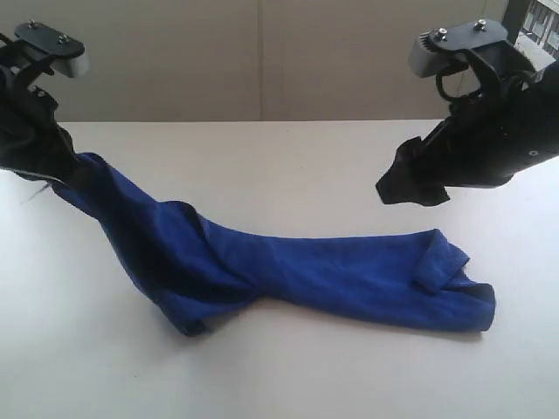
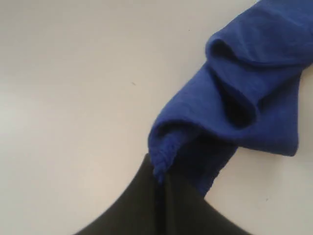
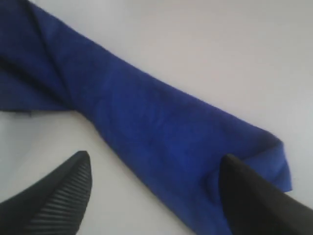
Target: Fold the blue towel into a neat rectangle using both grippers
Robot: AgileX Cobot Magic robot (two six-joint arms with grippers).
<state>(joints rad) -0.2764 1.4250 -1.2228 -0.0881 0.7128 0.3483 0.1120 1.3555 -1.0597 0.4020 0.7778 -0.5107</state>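
The blue towel [image 1: 297, 271] lies bunched in a long rumpled strip across the white table [image 1: 262, 157]. Its left end is lifted off the surface, and my left gripper [image 1: 65, 179] is shut on that end. In the left wrist view the black jaws are pressed together on a gathered tip of the towel [image 2: 244, 93], at my left gripper [image 2: 160, 178]. My right gripper [image 1: 412, 185] hovers open above the towel's right end, apart from the cloth. In the right wrist view its two black fingers [image 3: 63, 191] stand wide over the towel [image 3: 161, 122], my right gripper [image 3: 156, 188] holding nothing.
A beige wall [image 1: 262, 52] rises behind the table. At the top right corner, something dark and white [image 1: 537, 26] shows behind the right arm.
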